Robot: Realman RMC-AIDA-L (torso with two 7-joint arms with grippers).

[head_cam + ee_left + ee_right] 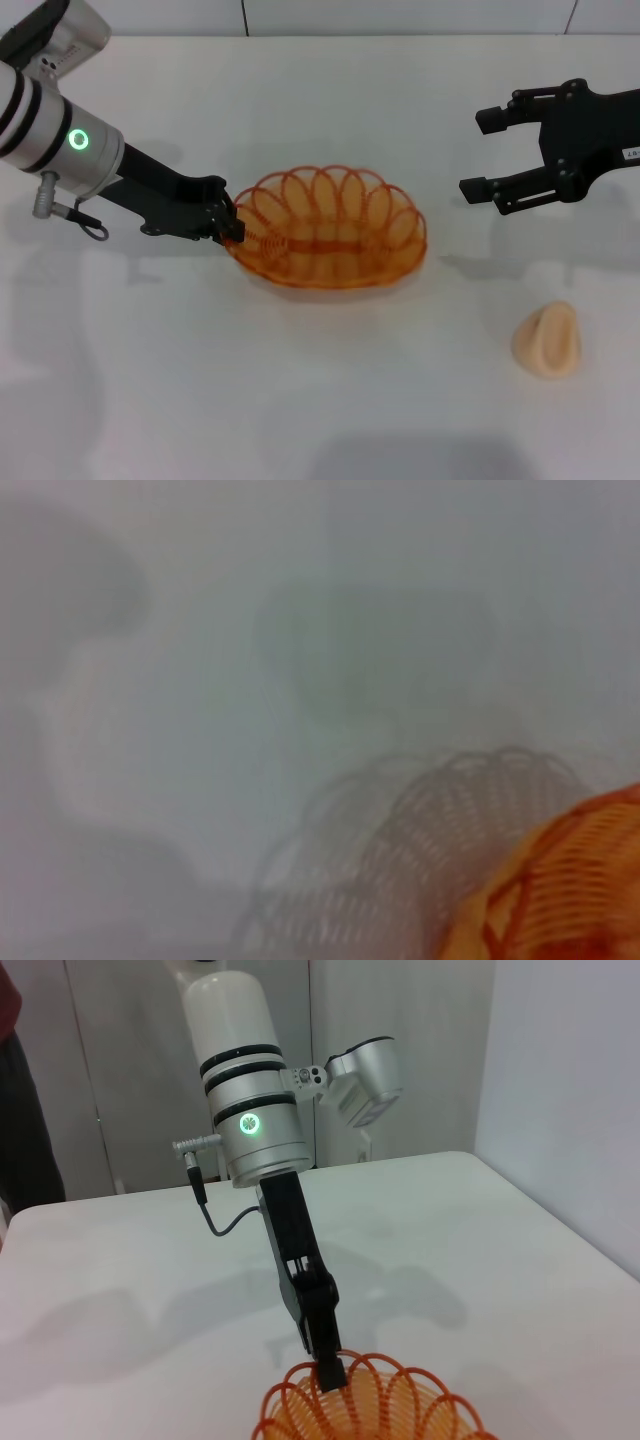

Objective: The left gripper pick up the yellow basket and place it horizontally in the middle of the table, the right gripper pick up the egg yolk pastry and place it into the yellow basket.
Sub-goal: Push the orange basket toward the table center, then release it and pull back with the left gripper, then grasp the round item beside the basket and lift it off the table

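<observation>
The orange basket (pixel 330 240) lies lengthwise across the middle of the white table (pixel 300 400), on it or just above it. My left gripper (pixel 232 228) is shut on the looped rim at the basket's left end. The right wrist view shows this gripper (pixel 328 1370) pinching the rim of the basket (pixel 370 1410). The left wrist view shows an edge of the basket (pixel 570 890) and its shadow. The egg yolk pastry (pixel 548 340) lies on the table at the front right. My right gripper (pixel 478 155) hangs open and empty, behind the pastry and right of the basket.
The table's far edge meets a pale wall at the back. A white wall stands close to the table on one side in the right wrist view.
</observation>
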